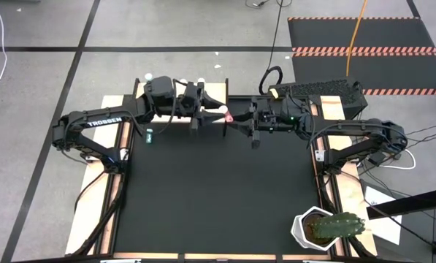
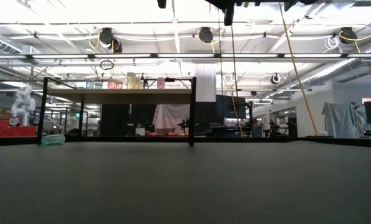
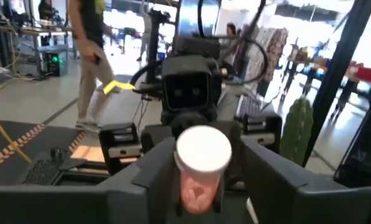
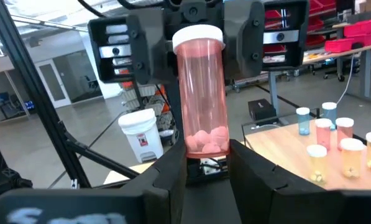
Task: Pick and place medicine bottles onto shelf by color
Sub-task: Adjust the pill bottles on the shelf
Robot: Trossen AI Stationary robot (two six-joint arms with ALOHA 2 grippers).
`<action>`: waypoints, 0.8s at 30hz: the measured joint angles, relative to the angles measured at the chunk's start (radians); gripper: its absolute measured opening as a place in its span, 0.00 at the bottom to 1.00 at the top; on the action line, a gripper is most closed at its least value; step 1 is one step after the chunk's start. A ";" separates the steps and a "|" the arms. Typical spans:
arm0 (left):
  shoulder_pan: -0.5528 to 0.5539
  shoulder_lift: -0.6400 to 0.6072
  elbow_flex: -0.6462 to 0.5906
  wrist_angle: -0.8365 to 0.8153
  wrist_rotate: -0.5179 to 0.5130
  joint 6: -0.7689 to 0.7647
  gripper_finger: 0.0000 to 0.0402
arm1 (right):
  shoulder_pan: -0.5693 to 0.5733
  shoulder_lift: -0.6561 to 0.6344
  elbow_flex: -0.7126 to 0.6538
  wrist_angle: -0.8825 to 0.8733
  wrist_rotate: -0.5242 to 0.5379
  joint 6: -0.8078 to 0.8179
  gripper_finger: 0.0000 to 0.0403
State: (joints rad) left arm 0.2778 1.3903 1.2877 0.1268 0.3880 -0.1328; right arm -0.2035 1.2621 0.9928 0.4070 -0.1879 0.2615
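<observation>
A pink bottle (image 4: pixel 201 93) with a white cap hangs in the air over the table's far middle, between my two grippers. My right gripper (image 4: pixel 207 155) is shut on its bottom end. My left gripper (image 3: pixel 201 180) faces it from the table's left, open, one finger on each side of the cap (image 3: pixel 202 150). The pale-wood shelf (image 2: pixel 120 96) stands on dark legs at the far edge. Several bottles (image 4: pixel 328 143) stand upright on their bases on its top. A bluish bottle (image 1: pixel 150 135) lies on its side on the black mat. My right gripper pinches the pink bottle's bottom end (image 4: pixel 207 146) between its two fingers, coming level from the table's right, across the bottle. The bottle is tilted, clear of the table, cap up and toward my left gripper. My left gripper's fingers (image 4: pixel 244 37) stand close beside the cap; I cannot tell whether they touch.
A white pot with a green cactus (image 1: pixel 327 226) stands at the table's near right corner. Pale wooden strips (image 1: pixel 93 212) run along both sides of the mat. A person walks in the room behind, in the left wrist view.
</observation>
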 joint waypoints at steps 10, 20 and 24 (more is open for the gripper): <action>0.010 0.000 0.000 0.041 -0.003 -0.035 0.29 | 0.000 0.000 0.000 0.001 0.000 0.008 0.25; 0.026 -0.019 0.000 0.009 -0.005 -0.028 0.30 | 0.000 0.000 0.000 0.002 0.009 -0.012 0.29; 0.059 -0.045 0.000 0.009 -0.026 -0.027 0.30 | 0.000 0.001 0.000 -0.009 0.078 -0.024 0.43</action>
State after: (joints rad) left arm 0.3368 1.3453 1.2873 0.1358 0.3621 -0.1600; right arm -0.2038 1.2629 0.9928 0.3979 -0.1099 0.2379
